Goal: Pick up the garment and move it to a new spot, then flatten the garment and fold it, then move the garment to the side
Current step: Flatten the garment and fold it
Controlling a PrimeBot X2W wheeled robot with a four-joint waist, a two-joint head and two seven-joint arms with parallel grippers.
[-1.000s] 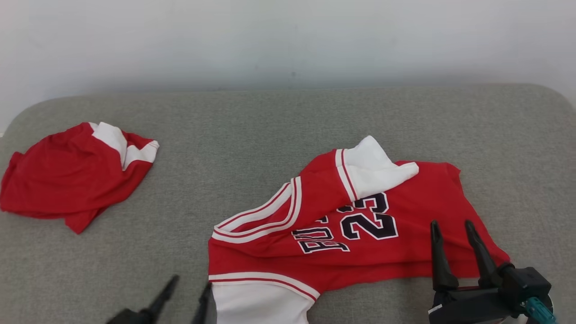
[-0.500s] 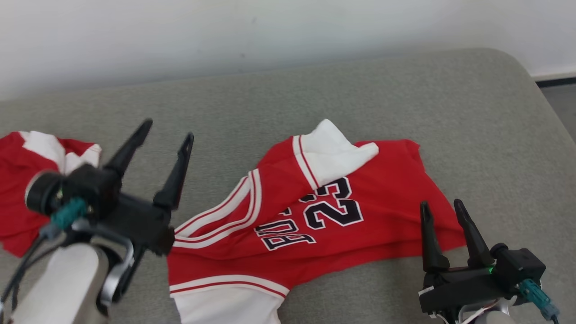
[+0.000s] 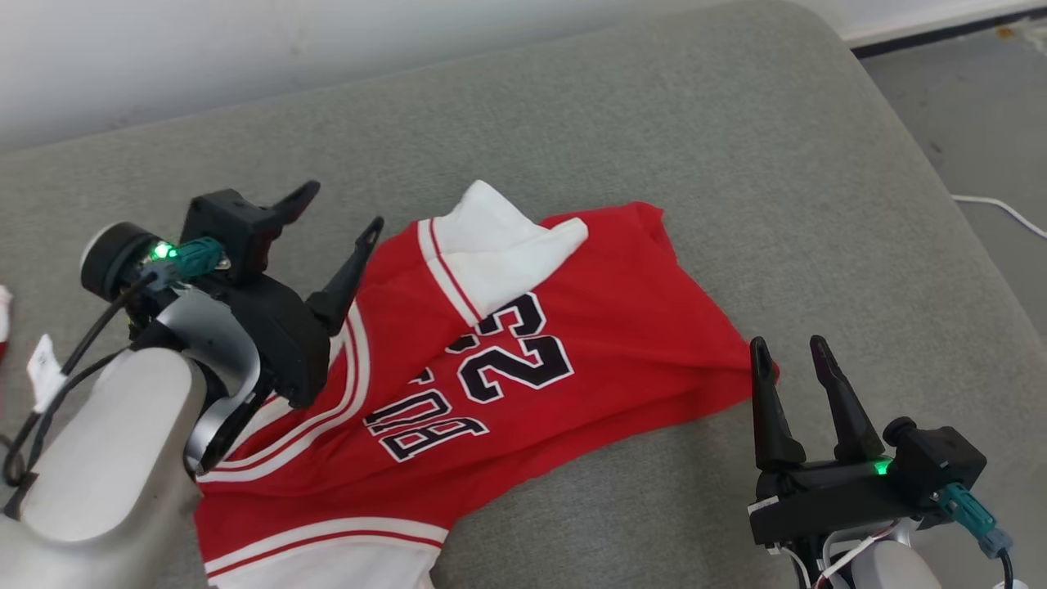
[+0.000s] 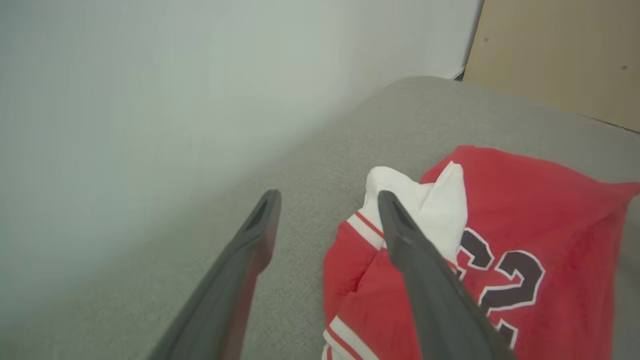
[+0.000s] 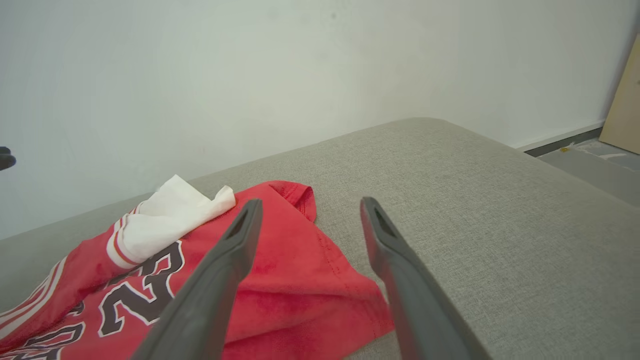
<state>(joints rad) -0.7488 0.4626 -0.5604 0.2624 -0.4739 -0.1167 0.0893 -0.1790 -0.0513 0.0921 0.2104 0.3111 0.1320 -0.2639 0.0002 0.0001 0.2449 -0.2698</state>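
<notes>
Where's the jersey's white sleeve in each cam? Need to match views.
Head view: white sleeve upper centre, just above the 23 print.
Left wrist view: white sleeve right of centre, 23 print below-right.
Right wrist view: white sleeve left of centre, 23 print below it.
Shared landmark: the 23 print.

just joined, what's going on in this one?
A two-armed robot is working on a red jersey that lies crumpled on a grey cushion, with a white sleeve flopped over its number. Neither arm holds it. The left end effector is open by the jersey's striped left edge, and the right end effector is open at its right corner. Nothing is flattened or folded yet.
</notes>
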